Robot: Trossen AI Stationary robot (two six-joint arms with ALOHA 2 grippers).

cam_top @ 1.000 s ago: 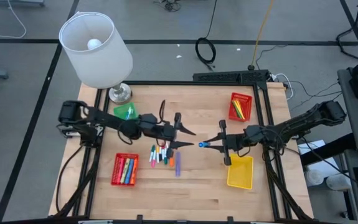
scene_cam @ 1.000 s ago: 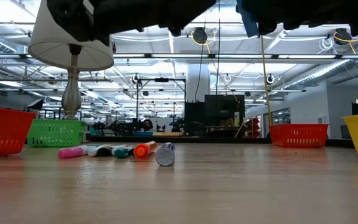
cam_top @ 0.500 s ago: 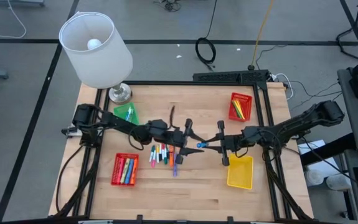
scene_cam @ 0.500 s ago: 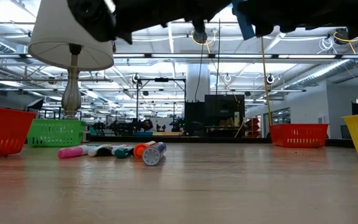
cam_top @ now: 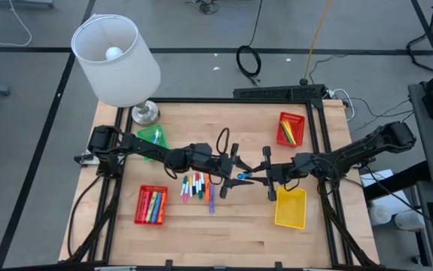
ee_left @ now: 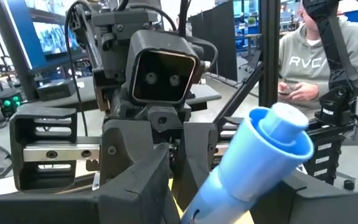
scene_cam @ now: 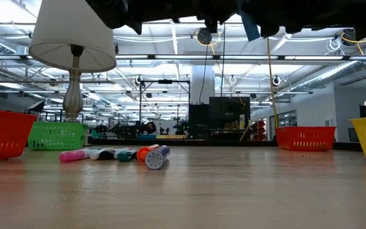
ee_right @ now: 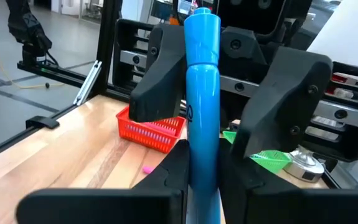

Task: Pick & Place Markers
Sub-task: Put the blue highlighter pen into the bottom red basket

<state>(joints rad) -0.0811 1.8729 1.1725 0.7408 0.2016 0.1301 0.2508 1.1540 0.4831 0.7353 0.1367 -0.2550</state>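
Observation:
My right gripper is shut on a blue marker and holds it roughly upright above the table's middle, its free end up. My left gripper is open, with one finger on each side of that marker's free half; no touch shows. Several loose markers lie on the wood below, a purple one nearest the front. More markers lie in the red basket at the near left. My right gripper pinches the blue marker's lower part between its two fingers. The fingers come level from the table's right and lie across the marker. The marker sticks up from them, lifted clear of the table.
A yellow basket stands under the right arm, a second red basket at the far right, and a green basket beside the lamp at the far left. A person sits beyond the table.
My left gripper has travelled toward the table's right edge, up to the right gripper, so that its fingers now flank the blue marker. The right gripper has kept still with the marker. The purple marker on the table has rolled slightly to the left.

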